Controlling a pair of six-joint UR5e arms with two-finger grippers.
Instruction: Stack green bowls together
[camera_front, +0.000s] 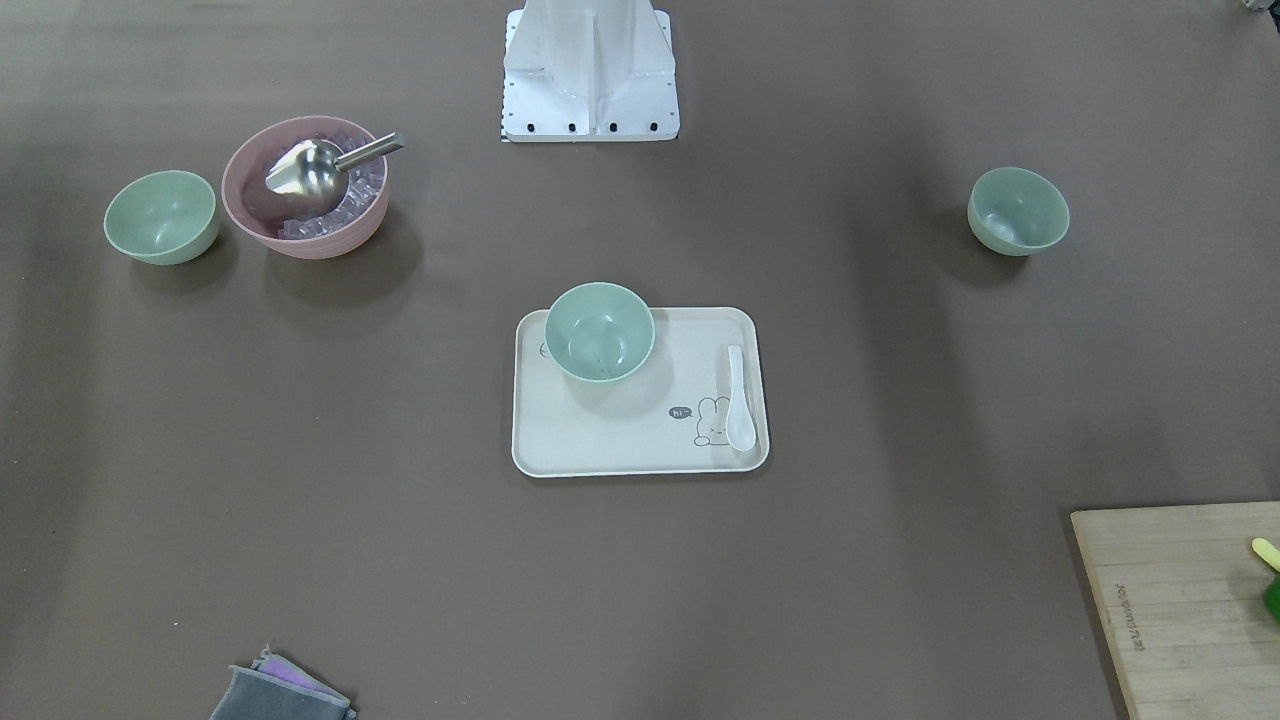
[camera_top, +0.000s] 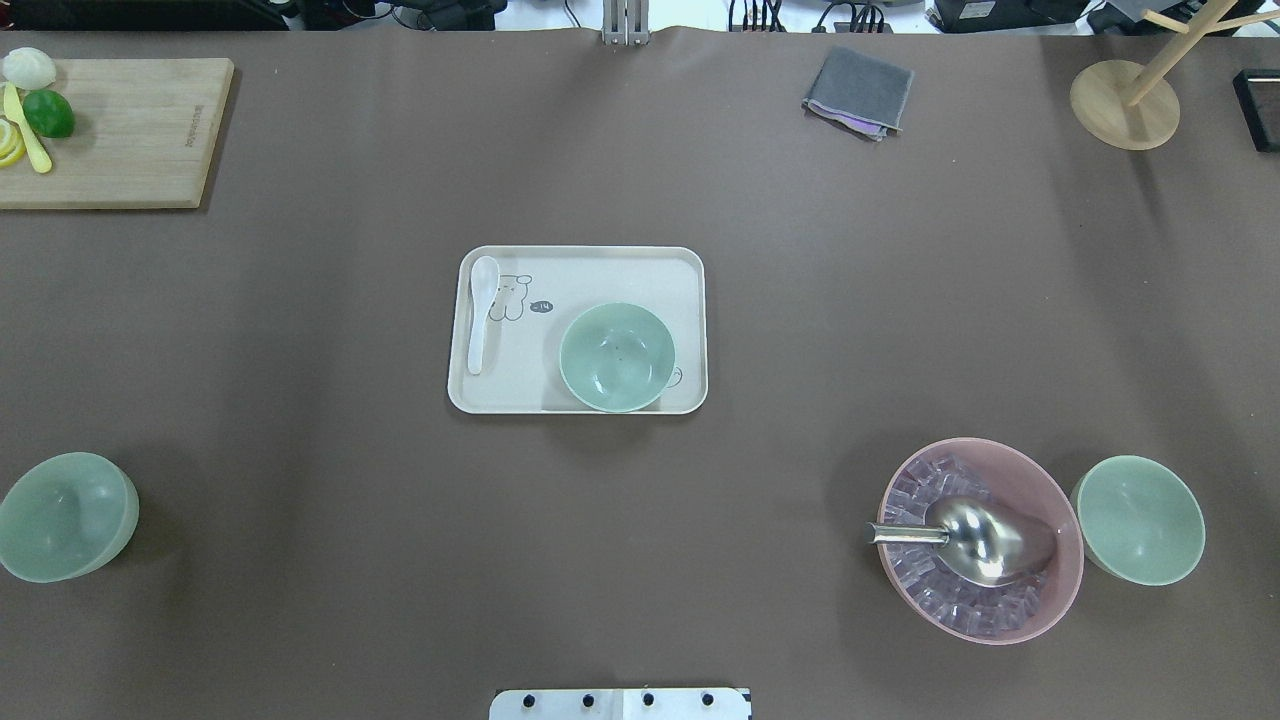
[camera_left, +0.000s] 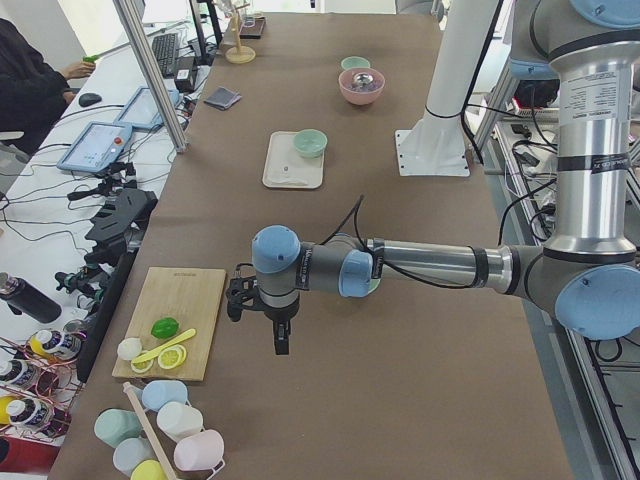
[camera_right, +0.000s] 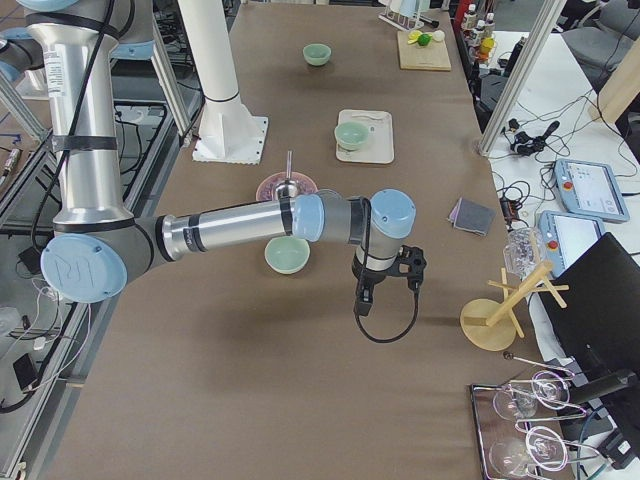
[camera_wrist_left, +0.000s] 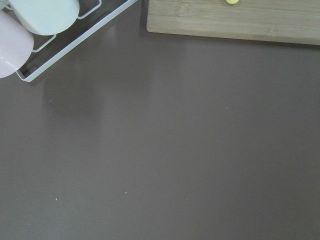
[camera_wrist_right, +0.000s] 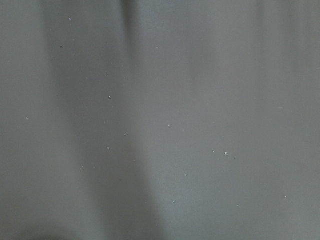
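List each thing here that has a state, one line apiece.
pink bowl, full of ice cubes.
metal scoop, resting in the pink bowl.
middle green bowl, upright on the tray, unstacked.
right-side green bowl, upright beside the pink bowl, unstacked.
left-side green bowl, upright, alone, unstacked.
white spoon, lying on the tray.
left gripper, open or shut cannot be told.
right gripper, likewise.

The green bowls (camera_top: 617, 357) are showing plain pale mint, the ribbed bowl (camera_top: 1062, 578) pink, the worktop (camera_top: 300, 550) brown. The cream tray (camera_top: 600, 275) is bearing a rabbit drawing.
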